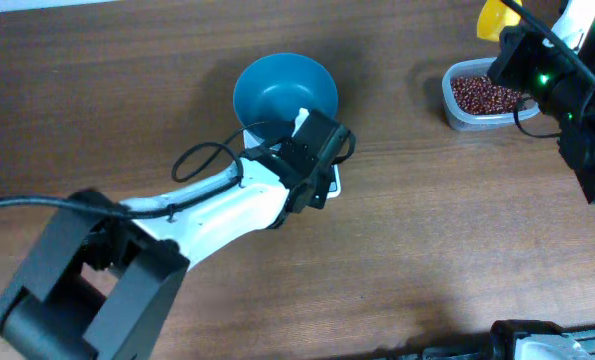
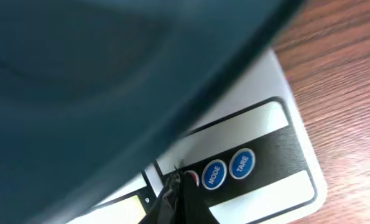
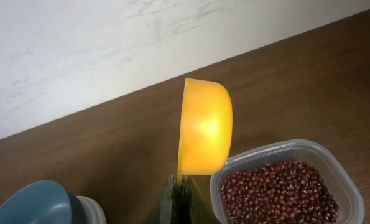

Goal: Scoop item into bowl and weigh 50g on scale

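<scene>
From overhead, the round teal-blue plastic bowl (image 1: 277, 90) sits on the small white square digital scale (image 1: 332, 185), which is mostly hidden under the left gripper (image 1: 312, 150); well apart to the right, the clear rounded plastic tub (image 1: 457, 118) holds the small dark red-brown beans (image 1: 482, 95), none yet in the bowl. The left wrist view shows the bowl's blurred underside over the scale's black panel, with the left fingers pressed together, holding nothing, their tip at the half-hidden red button (image 2: 192, 179), just beside the blue MODE button (image 2: 213, 173) and blue TARE button (image 2: 242, 163); the display cannot be read. In the right wrist view, the right gripper (image 3: 180, 199) is clamped on the handle of a yellow plastic scoop (image 3: 203, 127), held on edge and empty just beside the tub. The button press seems the step in hand: it wants a light, straight push that does not nudge the bowl, then a zeroed reading before any beans go in
</scene>
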`<action>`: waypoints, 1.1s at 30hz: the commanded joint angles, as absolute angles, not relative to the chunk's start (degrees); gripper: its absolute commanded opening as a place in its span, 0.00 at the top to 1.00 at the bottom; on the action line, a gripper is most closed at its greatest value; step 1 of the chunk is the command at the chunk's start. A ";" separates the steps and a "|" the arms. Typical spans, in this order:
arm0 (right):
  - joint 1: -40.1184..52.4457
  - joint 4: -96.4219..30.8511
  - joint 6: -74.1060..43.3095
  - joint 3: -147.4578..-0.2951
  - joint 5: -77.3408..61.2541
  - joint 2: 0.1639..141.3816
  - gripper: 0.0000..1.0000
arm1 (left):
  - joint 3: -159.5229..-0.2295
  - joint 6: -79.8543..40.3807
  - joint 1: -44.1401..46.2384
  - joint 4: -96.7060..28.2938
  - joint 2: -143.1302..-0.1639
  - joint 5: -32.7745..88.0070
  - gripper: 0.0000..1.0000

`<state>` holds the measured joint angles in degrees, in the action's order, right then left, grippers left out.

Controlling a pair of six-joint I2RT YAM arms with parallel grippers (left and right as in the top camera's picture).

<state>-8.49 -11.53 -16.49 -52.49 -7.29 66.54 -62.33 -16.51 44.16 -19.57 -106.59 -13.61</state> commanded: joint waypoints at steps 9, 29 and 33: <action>-8.75 -11.29 -16.29 -52.84 -6.81 66.00 0.96 | -67.24 -13.54 43.33 -28.86 -95.55 -15.92 1.00; -8.75 -14.52 -16.27 -52.84 0.73 67.26 0.96 | -62.70 -13.61 43.24 -32.36 -95.61 -5.15 1.00; -8.75 -14.55 -16.27 -52.84 0.73 67.26 0.96 | -62.67 -13.61 43.20 -28.62 -99.66 -5.34 1.00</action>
<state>-8.49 -14.74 -16.53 -52.49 0.03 66.98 -62.76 -14.31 43.38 -30.24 -96.55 -5.76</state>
